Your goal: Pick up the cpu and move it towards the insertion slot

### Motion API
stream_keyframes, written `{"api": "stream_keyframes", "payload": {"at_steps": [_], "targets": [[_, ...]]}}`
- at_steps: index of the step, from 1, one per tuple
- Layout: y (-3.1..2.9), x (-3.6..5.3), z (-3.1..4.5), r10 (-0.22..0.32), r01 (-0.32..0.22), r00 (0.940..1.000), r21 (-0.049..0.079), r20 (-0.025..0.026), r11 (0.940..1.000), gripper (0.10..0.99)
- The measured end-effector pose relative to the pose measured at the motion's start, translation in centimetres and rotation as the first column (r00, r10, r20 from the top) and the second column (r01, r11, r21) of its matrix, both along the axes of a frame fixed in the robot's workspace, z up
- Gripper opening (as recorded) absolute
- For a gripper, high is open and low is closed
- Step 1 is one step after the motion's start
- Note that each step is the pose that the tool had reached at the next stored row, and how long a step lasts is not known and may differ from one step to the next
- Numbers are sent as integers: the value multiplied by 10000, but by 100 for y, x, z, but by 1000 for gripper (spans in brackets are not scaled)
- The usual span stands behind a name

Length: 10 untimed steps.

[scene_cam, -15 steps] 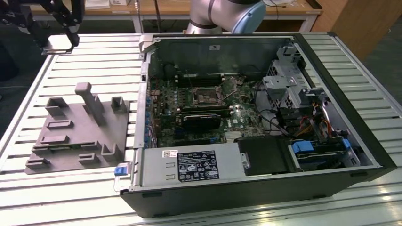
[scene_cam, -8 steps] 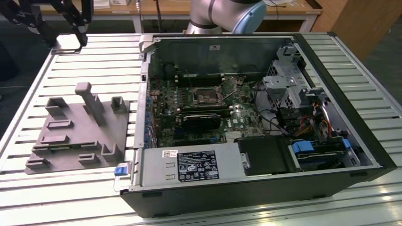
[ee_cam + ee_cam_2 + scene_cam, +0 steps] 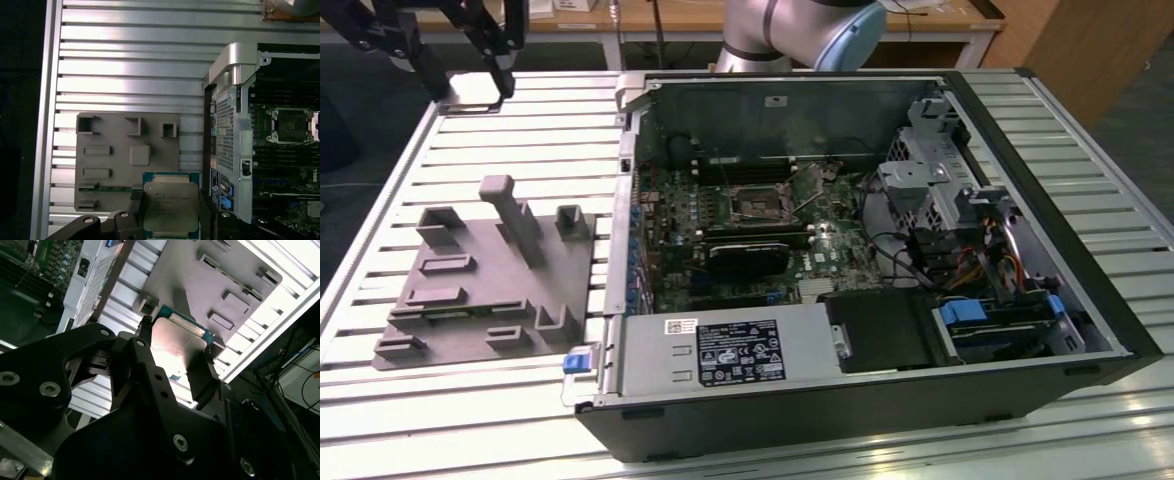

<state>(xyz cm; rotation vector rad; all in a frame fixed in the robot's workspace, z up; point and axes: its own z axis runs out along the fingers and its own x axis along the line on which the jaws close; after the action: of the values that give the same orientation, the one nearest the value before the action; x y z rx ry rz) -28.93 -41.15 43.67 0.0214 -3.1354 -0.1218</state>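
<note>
Gripper (image 3: 171, 220) fingers clamp the cpu (image 3: 171, 206) by two opposite edges (silvery lid facing the first wrist camera), and we see it held above the grey plastic fixture (image 3: 127, 157) on the slatted aluminium table (image 3: 135, 65). Well apart, inside the open computer case (image 3: 1067, 250), the insertion slot (image 3: 291, 125) sits on the green motherboard (image 3: 834, 255).

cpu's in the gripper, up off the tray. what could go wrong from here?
1. The gripper pinches the cpu only at its edges, so it could tilt or slip.
2. The slot sits inside the case, so the fingers might clip its wall.
3. A skewed chip may not seat squarely.
</note>
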Motion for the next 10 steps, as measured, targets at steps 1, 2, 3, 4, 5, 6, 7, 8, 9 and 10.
{"api": "stream_keyframes", "payload": {"at_steps": [1, 2, 3, 4, 5, 6, 7, 8, 9, 10], "targets": [[0, 9, 0, 0, 0, 10000, 0, 0, 10000, 533], [0, 21, 0, 0, 0, 10000, -1, 0, 10000, 533], [0, 31, 0, 0, 0, 10000, -1, 0, 10000, 533], [0, 41, 0, 0, 0, 10000, 0, 0, 10000, 533], [0, 52, 0, 0, 0, 10000, 0, 0, 10000, 533], [1, 63, 0, 0, 0, 10000, -1, 0, 10000, 533], [1, 74, 0, 0, 0, 10000, 0, 0, 10000, 533], [0, 84, 0, 0, 0, 10000, 0, 0, 10000, 533], [0, 94, 0, 0, 0, 10000, 0, 0, 10000, 533], [1, 102, 0, 0, 0, 10000, -1, 0, 10000, 533]]}}
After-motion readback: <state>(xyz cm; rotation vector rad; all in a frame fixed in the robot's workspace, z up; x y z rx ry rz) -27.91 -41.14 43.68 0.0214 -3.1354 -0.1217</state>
